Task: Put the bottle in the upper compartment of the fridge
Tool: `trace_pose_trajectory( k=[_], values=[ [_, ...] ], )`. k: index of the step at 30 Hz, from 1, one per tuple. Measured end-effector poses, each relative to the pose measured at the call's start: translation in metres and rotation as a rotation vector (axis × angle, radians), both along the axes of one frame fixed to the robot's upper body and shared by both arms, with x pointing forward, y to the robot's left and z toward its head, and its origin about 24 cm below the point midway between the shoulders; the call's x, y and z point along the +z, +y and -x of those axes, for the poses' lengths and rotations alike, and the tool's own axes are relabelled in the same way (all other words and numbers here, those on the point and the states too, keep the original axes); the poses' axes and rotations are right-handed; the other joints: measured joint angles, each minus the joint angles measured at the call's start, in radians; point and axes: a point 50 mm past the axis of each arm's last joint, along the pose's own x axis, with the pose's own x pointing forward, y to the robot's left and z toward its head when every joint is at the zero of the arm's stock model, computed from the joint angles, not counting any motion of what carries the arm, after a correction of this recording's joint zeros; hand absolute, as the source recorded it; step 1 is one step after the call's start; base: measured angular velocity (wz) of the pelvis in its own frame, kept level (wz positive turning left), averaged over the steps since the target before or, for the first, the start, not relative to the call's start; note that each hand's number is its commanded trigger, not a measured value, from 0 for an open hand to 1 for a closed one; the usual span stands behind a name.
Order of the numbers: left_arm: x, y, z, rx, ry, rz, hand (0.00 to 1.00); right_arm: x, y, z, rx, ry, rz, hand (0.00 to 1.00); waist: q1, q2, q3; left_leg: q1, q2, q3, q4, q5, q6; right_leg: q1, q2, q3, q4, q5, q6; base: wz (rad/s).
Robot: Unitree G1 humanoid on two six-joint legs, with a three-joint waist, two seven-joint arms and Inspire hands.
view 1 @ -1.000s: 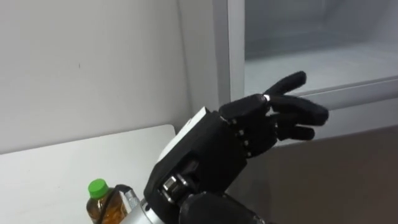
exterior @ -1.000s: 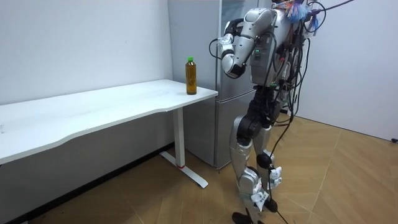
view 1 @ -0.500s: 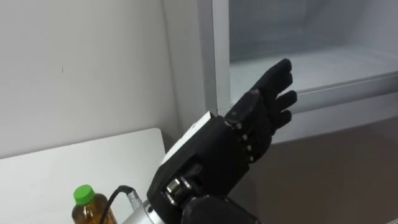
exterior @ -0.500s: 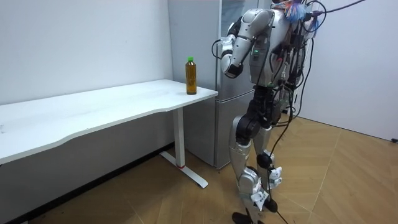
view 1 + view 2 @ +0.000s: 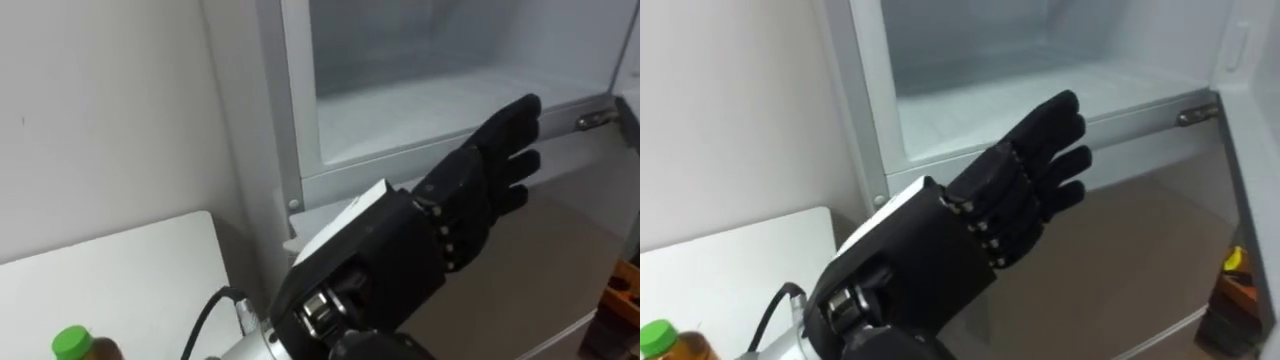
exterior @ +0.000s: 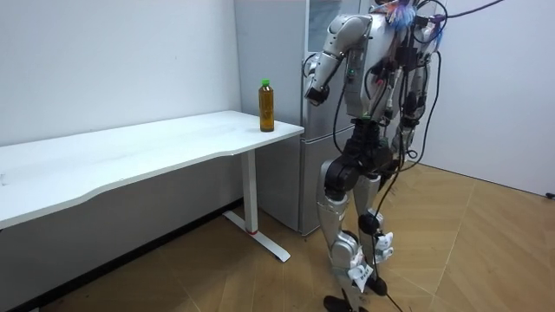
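White table (image 5: 120, 270) holds the bottle (image 5: 72, 344) at seven o'clock; my left hand (image 5: 462, 198), fingers straight and empty, hovers at the upper fridge (image 5: 292, 120); swinging back could topple it.

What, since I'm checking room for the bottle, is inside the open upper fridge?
The upper fridge shows a bare pale floor. The left hand, fingers straight, covers part of its front edge; higher up is out of frame.

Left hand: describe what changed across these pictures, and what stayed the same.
The left hand straightened its fingers and reached forward toward the open upper fridge, holding nothing. The head camera also swung right. The bottle stayed standing on the table.
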Motion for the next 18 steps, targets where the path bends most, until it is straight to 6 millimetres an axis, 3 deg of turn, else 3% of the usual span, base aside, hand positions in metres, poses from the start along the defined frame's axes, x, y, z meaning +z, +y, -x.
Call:
trace_pose_trajectory(
  k=[9,13,18],
  values=[
    [-0.001,-0.004,0.000,-0.013,0.008,-0.004,0.00,0.000,-0.002,0.001,-0.028,0.006,0.012,0.00,-0.004,0.007,0.0040,0.004,0.027,0.069,0.005,-0.002,-0.004,-0.021,0.021,0.012,-0.002,0.017,-0.018,-0.20],
    [0.005,-0.007,0.000,-0.036,-0.004,0.015,0.00,0.000,-0.006,0.003,-0.032,0.022,0.017,0.00,-0.005,0.015,0.0046,0.006,0.031,0.118,0.006,-0.002,-0.005,-0.040,0.035,0.052,-0.002,0.020,-0.024,-0.28],
    [0.012,-0.012,0.001,-0.075,-0.030,0.018,0.00,0.002,-0.013,0.007,-0.026,0.042,0.038,0.00,-0.031,0.016,0.0045,0.010,0.041,0.125,0.006,-0.002,-0.012,-0.045,0.038,0.066,0.000,0.025,-0.031,-0.19]
  ],
)
